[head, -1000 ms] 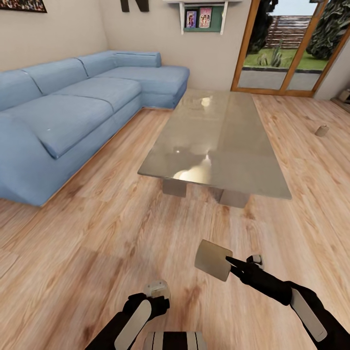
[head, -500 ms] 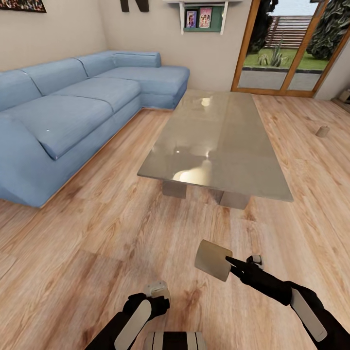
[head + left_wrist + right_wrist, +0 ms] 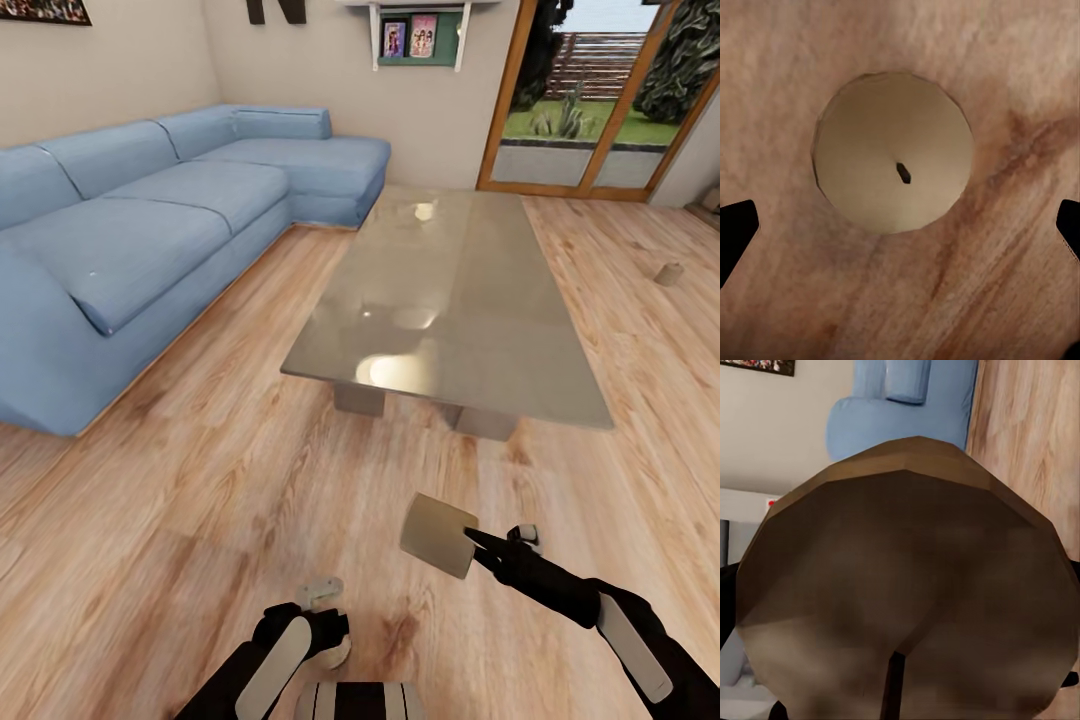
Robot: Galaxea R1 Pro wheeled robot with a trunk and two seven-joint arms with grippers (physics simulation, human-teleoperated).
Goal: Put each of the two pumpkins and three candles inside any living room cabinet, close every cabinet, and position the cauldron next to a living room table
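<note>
Right gripper [image 3: 468, 541] clamped on a cream candle [image 3: 438, 535], jaws closed on it and holding it tilted clear of the plank floor [image 3: 200, 500], presumably for carrying on to the cabinet. Left gripper [image 3: 322, 620] poised straight above a second candle [image 3: 894, 151] standing upright on the floor; from the left wrist view, wick end facing the camera, black fingertips [image 3: 735, 232] spread wide to either side with floor between them and the wax, so jaws open and not yet touching, likely lined up for a top-down grasp. Third candle [image 3: 668, 273] well apart from both jaws, far ahead and to the right, resting on bare floor to the right of the glass-topped table [image 3: 450, 290]. Blue corner sofa [image 3: 150, 220] ahead and left. Dark wall lettering at the upper edge cut off, perhaps an "N"; nothing else readable.
</note>
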